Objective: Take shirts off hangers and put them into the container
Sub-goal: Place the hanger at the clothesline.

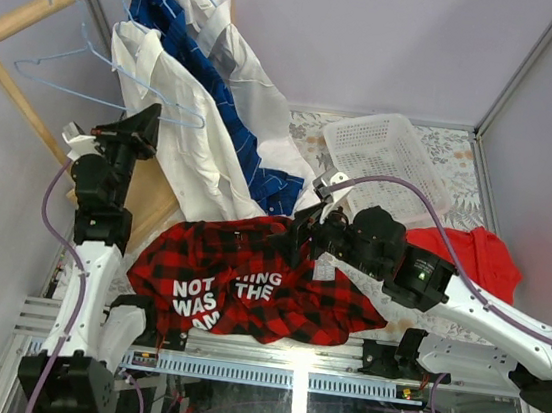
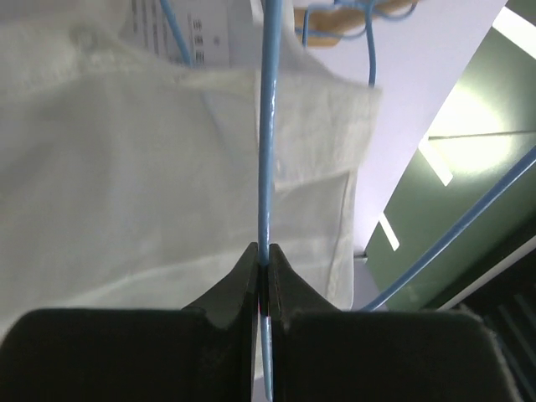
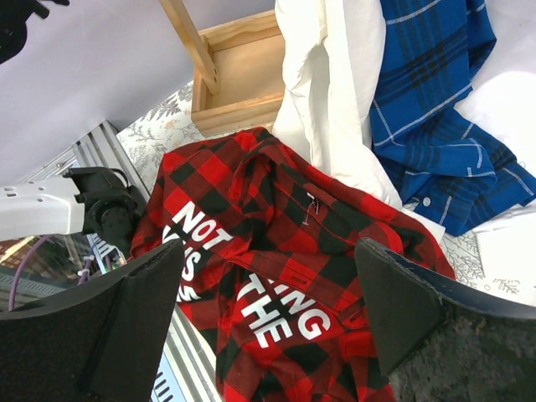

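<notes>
The red-and-black plaid shirt (image 1: 256, 285) lies crumpled on the table's near side, off any hanger. My right gripper (image 1: 306, 222) hovers high above it, open, with the plaid (image 3: 285, 251) showing between the fingers (image 3: 270, 244). A white shirt (image 1: 185, 125), a dark blue checked shirt (image 1: 214, 93) and a second white shirt (image 1: 236, 56) hang from the rack on light-blue wire hangers (image 1: 92, 61). My left gripper (image 1: 149, 118) is shut on a hanger wire (image 2: 268, 126) beside the white shirt (image 2: 126, 184), the wire pinched at the fingertips (image 2: 264, 255). The white container (image 1: 383, 159) stands behind the right arm.
The wooden rack (image 1: 80, 1) slants across the back left, its base box (image 3: 243, 75) on the table by the hanging shirts. A plain red cloth (image 1: 481, 257) lies at the right. The aluminium rail (image 1: 266, 372) marks the near edge.
</notes>
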